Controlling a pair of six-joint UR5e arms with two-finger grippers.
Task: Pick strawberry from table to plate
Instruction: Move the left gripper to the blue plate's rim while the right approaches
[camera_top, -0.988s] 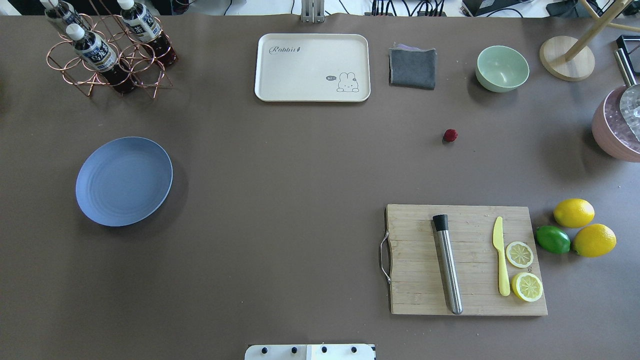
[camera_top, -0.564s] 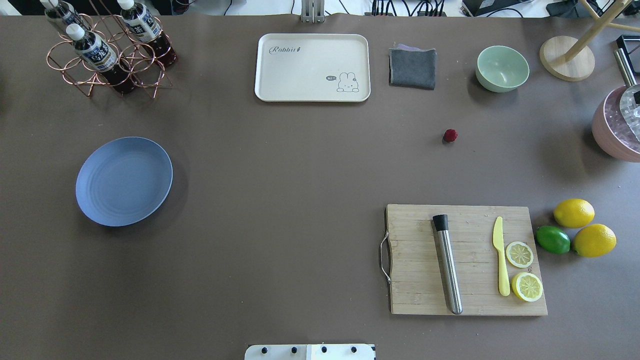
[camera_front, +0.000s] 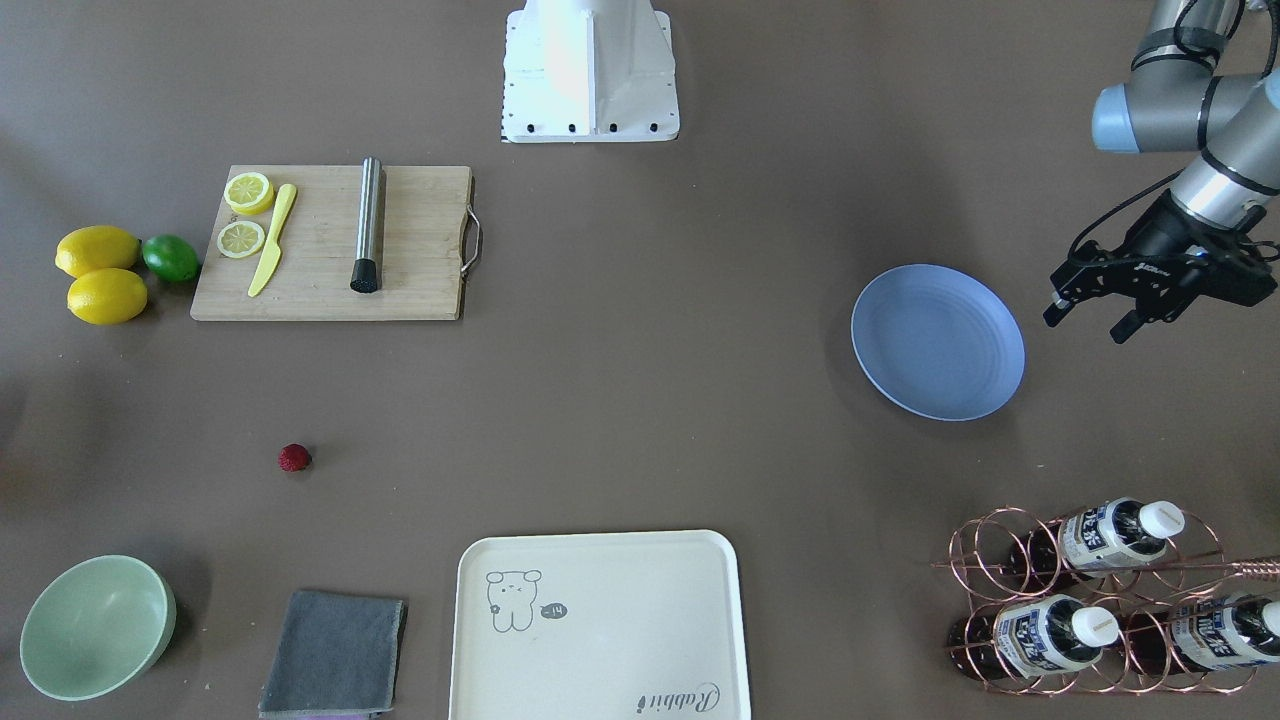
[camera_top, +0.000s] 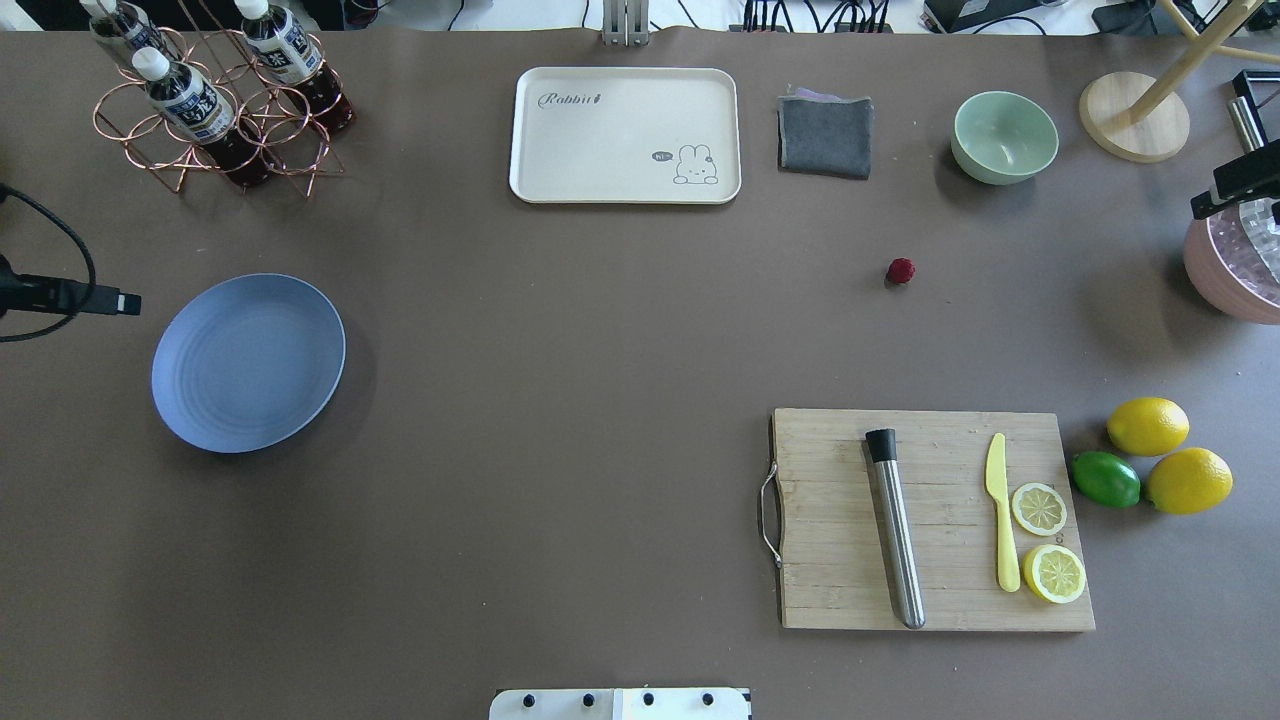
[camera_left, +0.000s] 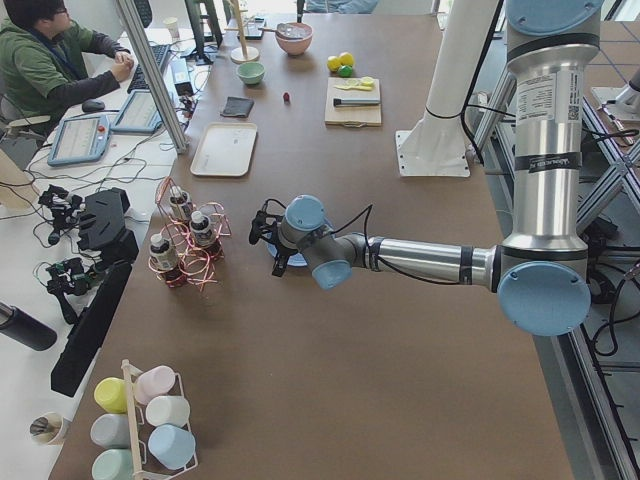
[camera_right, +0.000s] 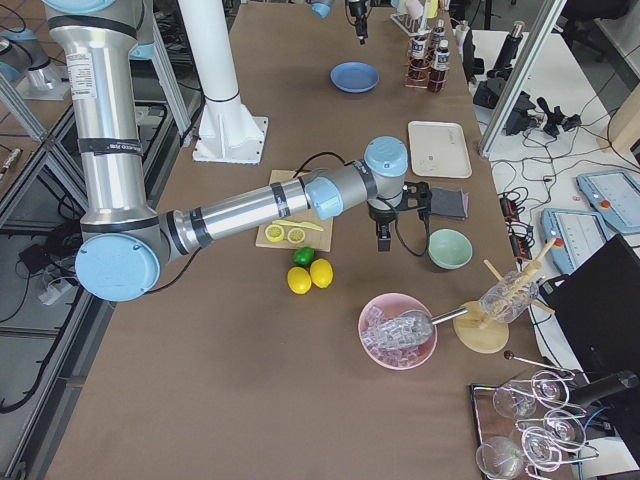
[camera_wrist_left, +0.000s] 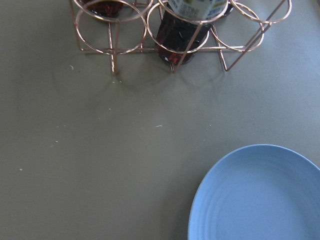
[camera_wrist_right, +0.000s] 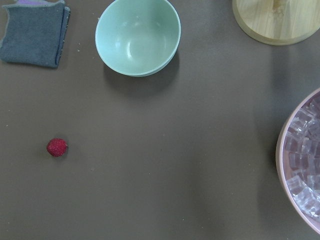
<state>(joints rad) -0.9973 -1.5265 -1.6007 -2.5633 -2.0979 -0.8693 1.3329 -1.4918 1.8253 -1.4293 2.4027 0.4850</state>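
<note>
Change since earlier frames: black parts of both arms have been brought into the overhead view, one at the left edge and one at the right edge; the strawberry and the plate are recorded as unmoved.
Table (camera_top: 560, 350): a broad brown-grey surface, on which all items listed are borne.
Cutting board (camera_top: 830, 480): wooden, laid at the robot's near right; a steel cylinder, a yellow knife and two lemon slices are carried on it.
Tray (camera_top: 600, 150): cream, with a rabbit drawing, set at the far middle.
Plate (camera_top: 248, 362): blue-grey, round, placed on the robot's left, well apart from the berry.
Pink bowl (camera_top: 1210, 265): filled with ice, cut off by the overhead view's right edge.
Green bowl (camera_top: 1004, 137): placed at the far right, near the grey cloth (camera_top: 825, 135).
Left gripper (camera_front: 1088, 322): held just beside the plate, on its outer side; the fingers are seen spread apart with nothing between them.
Right gripper (camera_right: 383, 240): pointed downward near the green bowl; its fingers are parted.
Strawberry (camera_top: 901, 270): found lying on the table, between the grey cloth and the cutting board, untouched by either gripper.
</note>
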